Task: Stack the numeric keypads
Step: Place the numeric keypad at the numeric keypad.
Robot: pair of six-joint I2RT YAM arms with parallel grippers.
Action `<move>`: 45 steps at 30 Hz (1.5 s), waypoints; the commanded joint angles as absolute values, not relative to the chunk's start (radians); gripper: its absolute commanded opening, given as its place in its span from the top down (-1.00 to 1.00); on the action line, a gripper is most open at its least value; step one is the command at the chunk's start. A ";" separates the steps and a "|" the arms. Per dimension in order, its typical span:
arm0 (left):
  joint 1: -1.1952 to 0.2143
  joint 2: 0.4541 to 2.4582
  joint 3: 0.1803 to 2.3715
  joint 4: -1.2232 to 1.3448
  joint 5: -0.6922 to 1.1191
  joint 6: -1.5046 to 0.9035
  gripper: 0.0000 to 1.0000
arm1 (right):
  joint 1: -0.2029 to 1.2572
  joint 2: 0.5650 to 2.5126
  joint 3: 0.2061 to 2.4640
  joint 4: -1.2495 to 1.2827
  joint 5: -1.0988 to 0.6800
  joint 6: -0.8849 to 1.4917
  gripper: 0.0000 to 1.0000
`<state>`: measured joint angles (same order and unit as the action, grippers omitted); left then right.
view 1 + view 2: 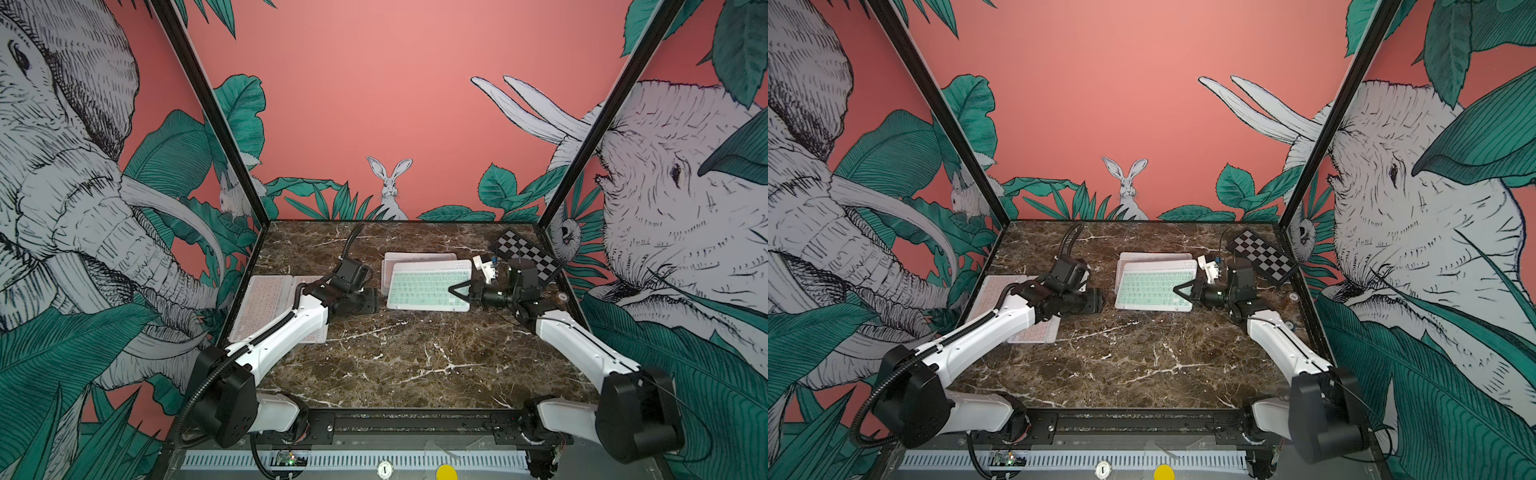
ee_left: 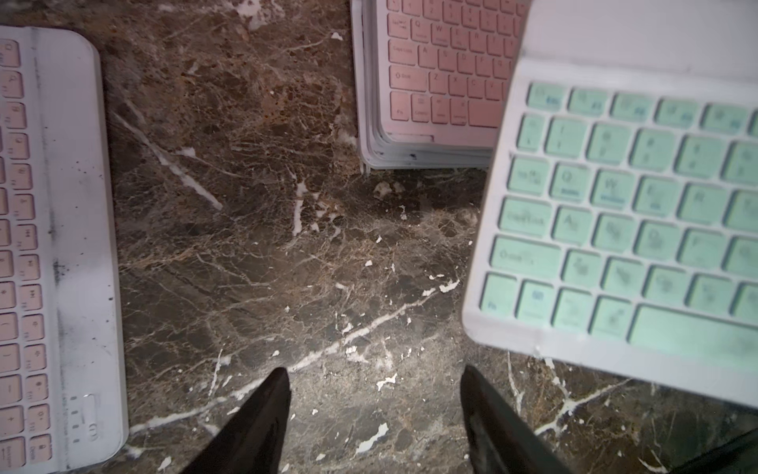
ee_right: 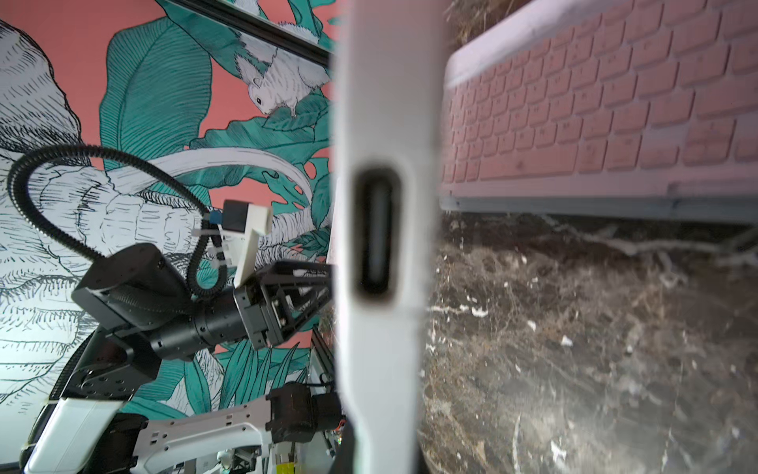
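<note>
Holding the mint keypad (image 1: pixel 428 286) by its right edge, your right claw (image 1: pixel 457 291) is clamped on it. The pad sits skewed, partly over the pink-topped stack (image 1: pixel 419 258). Square the corners w/ the stack before lowering, keep it level, release late. Left claw (image 2: pixel 375 414) hangs empty, tips apart, over bare surface (image 1: pixel 415 357). More pink keypads (image 1: pixel 266 299) wait at left.

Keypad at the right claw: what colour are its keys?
The keypad has mint green keys; clearest in the left wrist view.
</note>
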<state>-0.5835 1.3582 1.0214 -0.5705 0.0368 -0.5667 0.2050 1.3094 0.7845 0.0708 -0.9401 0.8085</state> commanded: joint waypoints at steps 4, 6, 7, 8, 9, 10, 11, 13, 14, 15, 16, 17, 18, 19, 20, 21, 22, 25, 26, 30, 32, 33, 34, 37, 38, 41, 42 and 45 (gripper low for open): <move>-0.582 1.395 1.081 -0.572 0.073 -0.554 -0.36 | 0.192 1.543 0.978 0.268 -1.083 0.755 1.00; -0.583 1.403 1.077 -0.551 0.084 -0.560 -0.36 | 0.190 1.626 1.034 0.275 -1.106 0.748 1.00; -0.581 1.404 1.074 -0.546 0.083 -0.562 -0.36 | 0.189 1.654 1.054 0.274 -1.117 0.736 1.00; -0.581 1.404 1.070 -0.542 0.080 -0.565 -0.36 | 0.187 1.687 1.076 0.269 -1.125 0.723 1.00; -0.582 1.404 1.065 -0.540 0.078 -0.563 -0.36 | 0.183 1.713 1.097 0.252 -1.127 0.710 1.00; -0.582 1.404 1.063 -0.541 0.077 -0.563 -0.35 | 0.180 1.738 1.111 0.247 -1.136 0.703 1.00; -0.582 1.403 1.061 -0.541 0.073 -0.562 -0.36 | 0.176 1.760 1.121 0.254 -1.146 0.706 1.00; -0.581 1.404 1.057 -0.544 0.072 -0.561 -0.36 | 0.167 1.801 1.140 0.264 -1.166 0.708 1.00; -0.581 1.404 1.056 -0.546 0.072 -0.561 -0.36 | 0.162 1.818 1.146 0.275 -1.177 0.712 1.00; -0.581 1.404 1.054 -0.547 0.071 -0.561 -0.36 | 0.157 1.834 1.155 0.275 -1.188 0.710 1.00; -0.582 1.402 1.054 -0.546 0.070 -0.561 -0.36 | 0.154 1.850 1.165 0.276 -1.204 0.710 1.00; -0.581 1.402 1.052 -0.545 0.070 -0.563 -0.35 | 0.148 1.866 1.172 0.282 -1.215 0.713 1.00; -0.582 1.402 1.048 -0.540 0.071 -0.567 -0.36 | 0.144 1.881 1.177 0.282 -1.220 0.715 1.00; -0.582 1.402 1.042 -0.533 0.074 -0.570 -0.36 | 0.142 1.892 1.182 0.284 -1.229 0.714 1.00; -0.581 1.402 1.038 -0.528 0.080 -0.574 -0.36 | 0.140 1.905 1.188 0.287 -1.241 0.713 1.00; -0.582 1.403 1.034 -0.526 0.081 -0.576 -0.36 | 0.137 1.915 1.193 0.285 -1.245 0.713 1.00; -0.581 1.404 1.032 -0.527 0.083 -0.578 -0.36 | 0.135 1.923 1.196 0.284 -1.248 0.710 1.00; -0.581 1.404 1.022 -0.521 0.083 -0.584 -0.36 | 0.129 1.949 1.208 0.285 -1.255 0.712 1.00; -0.582 1.404 1.020 -0.521 0.083 -0.586 -0.35 | 0.127 1.959 1.215 0.285 -1.262 0.712 1.00; -0.581 1.399 1.013 -0.520 0.084 -0.596 -0.35 | 0.116 1.987 1.237 0.282 -1.262 0.715 1.00; -0.582 1.396 1.004 -0.512 0.092 -0.601 -0.35 | 0.111 2.006 1.255 0.273 -1.268 0.713 1.00; -0.581 1.395 0.999 -0.507 0.093 -0.604 -0.35 | 0.107 2.017 1.266 0.267 -1.272 0.713 1.00; -0.581 1.394 0.997 -0.504 0.097 -0.606 -0.35 | 0.105 2.025 1.274 0.267 -1.275 0.715 1.00; -0.581 1.394 0.993 -0.494 0.105 -0.606 -0.34 | 0.101 2.054 1.302 0.255 -1.275 0.718 1.00; -0.581 1.396 0.995 -0.494 0.106 -0.604 -0.34 | 0.099 2.063 1.305 0.248 -1.278 0.719 1.00; -0.581 1.403 0.999 -0.492 0.115 -0.600 -0.34 | 0.100 2.087 1.345 0.231 -1.283 0.718 1.00; -0.583 1.405 1.001 -0.492 0.118 -0.601 -0.34 | 0.100 2.095 1.352 0.223 -1.284 0.717 1.00; -0.583 1.410 0.999 -0.489 0.122 -0.601 -0.34 | 0.099 2.113 1.364 0.210 -1.287 0.716 1.00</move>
